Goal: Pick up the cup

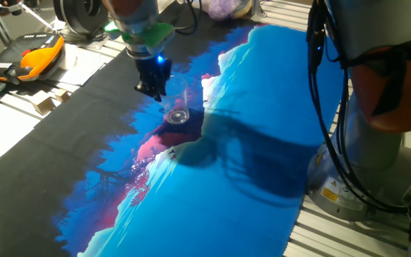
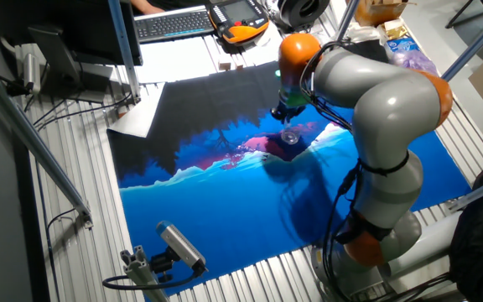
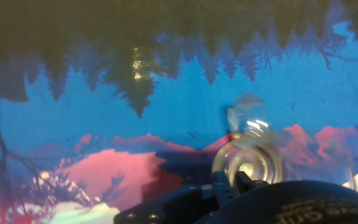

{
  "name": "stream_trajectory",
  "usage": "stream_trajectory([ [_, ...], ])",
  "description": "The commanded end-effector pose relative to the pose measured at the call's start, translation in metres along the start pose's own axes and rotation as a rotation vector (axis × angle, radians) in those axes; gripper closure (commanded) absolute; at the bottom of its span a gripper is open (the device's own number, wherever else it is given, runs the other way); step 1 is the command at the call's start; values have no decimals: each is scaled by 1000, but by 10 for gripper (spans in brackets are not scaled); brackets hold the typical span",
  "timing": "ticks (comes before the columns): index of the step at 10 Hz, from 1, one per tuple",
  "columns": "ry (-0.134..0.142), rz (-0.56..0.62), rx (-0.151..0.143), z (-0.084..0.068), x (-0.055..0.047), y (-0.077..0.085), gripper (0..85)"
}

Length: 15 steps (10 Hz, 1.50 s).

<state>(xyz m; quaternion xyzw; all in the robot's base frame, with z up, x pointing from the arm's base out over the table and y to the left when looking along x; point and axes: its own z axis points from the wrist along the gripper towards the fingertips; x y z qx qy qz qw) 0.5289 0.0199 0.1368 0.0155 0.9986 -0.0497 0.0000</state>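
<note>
- Slatted metal bench (image 1: 377,239) under a printed cloth (image 1: 277,107) showing a blue, black and pink mountain scene; the cloth carries the cup (image 1: 178,107).
- One fixed view: the cup stands upright on the pink patch of the print, clear and colourless, with its thick round base resting on the cloth. The claw (image 1: 152,87) hangs just beside it on the black-forest side, fingers pointing down, a blue light glowing above them. An orange and black handheld unit (image 1: 31,57) lies off the cloth at the bench corner.
- The other fixed view: the whole arm (image 2: 384,109) shows, grey with orange joints, rising from its base, bending over the cloth and reaching down to the cup (image 2: 289,135). A keyboard (image 2: 173,23) lies beyond the cloth; a small camera (image 2: 179,246) stands on the near edge.
- Hand view: the cup (image 3: 248,155) appears low and right of centre, seen partly down its open mouth; nothing is visible inside it. Dark hardware fills the bottom edge.
- Claw state: the gap between the fingers cannot be told from any view; no finger is seen gripping the cup.
</note>
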Motion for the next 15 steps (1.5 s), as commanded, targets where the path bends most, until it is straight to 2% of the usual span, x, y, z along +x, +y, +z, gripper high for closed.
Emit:
stream_trajectory([
  [1,4,-10,-1,-8,0,-4,850],
  [2,24,-22,-12,-21,-3,-10,850],
  [3,32,-32,-15,-32,-4,-17,850],
  [4,35,-32,-18,-47,-4,-24,850],
  [6,66,-28,-23,-82,-6,-33,850],
  [7,63,-21,-23,-95,-5,-37,850],
  [8,28,-23,-27,-101,-2,-44,850],
  [9,11,-32,-30,-106,-1,-50,850],
  [10,12,-39,-32,-109,1,-55,850],
  [11,17,-38,-38,-109,1,-54,850],
  [15,12,-35,-32,-108,2,-54,850],
])
